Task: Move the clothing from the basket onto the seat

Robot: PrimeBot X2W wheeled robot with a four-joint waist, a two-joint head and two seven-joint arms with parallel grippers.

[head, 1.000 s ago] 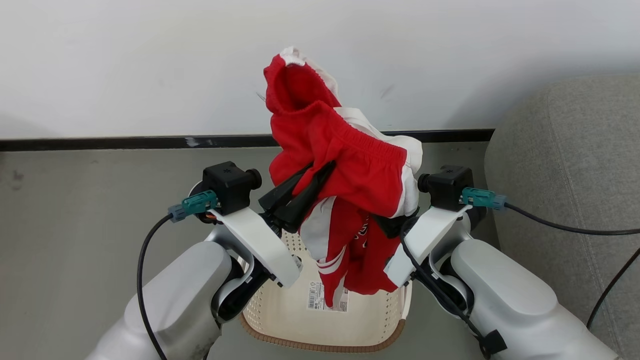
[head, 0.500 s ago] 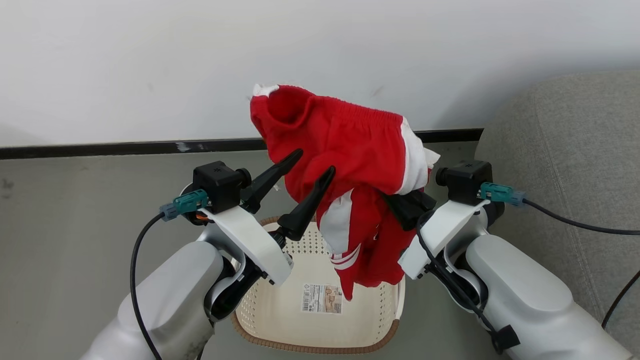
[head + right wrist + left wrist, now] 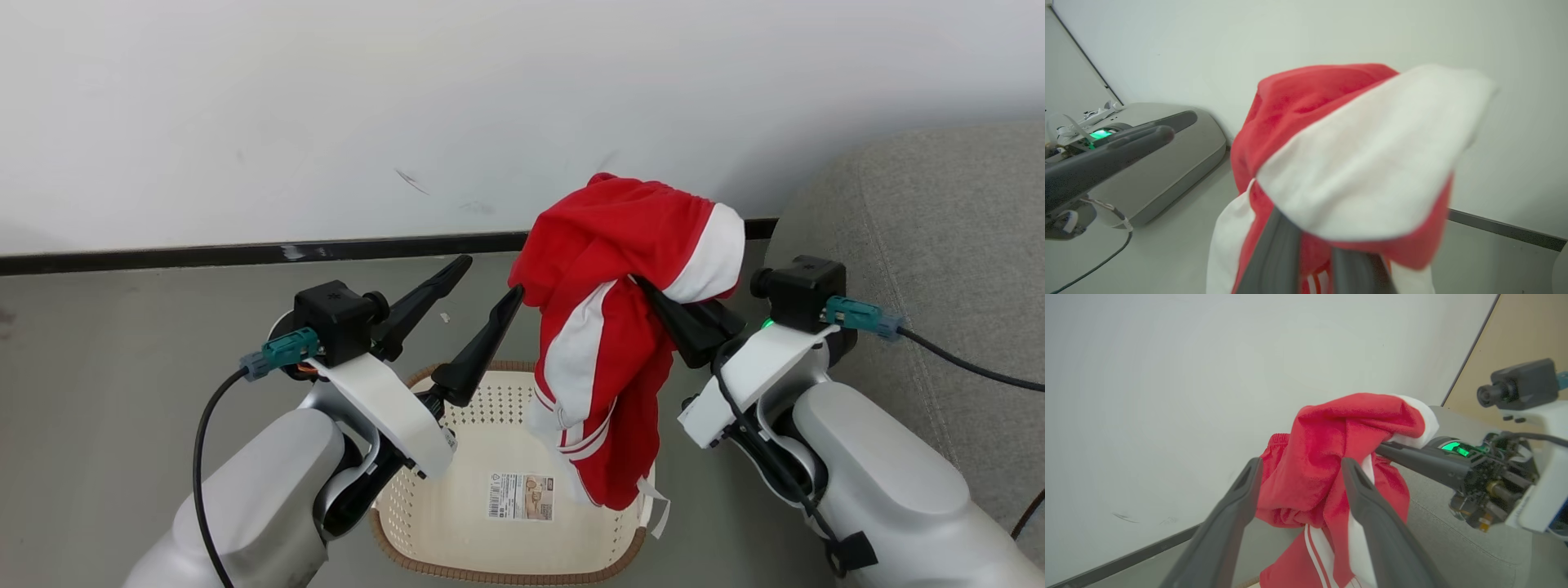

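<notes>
We cannot read the sticker (image 3: 521, 496) in the basket (image 3: 406, 510). Our left claw (image 3: 490, 276) gapes empty; our right claw (image 3: 679, 315) grips the clothing (image 3: 620, 245), tips hidden.

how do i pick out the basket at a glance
From the big grey seat on the right, look left along the floor. The basket sits there under the hanging red clothing. It alone is cream and perforated, with a brown woven rim and a label sticker inside.
</notes>
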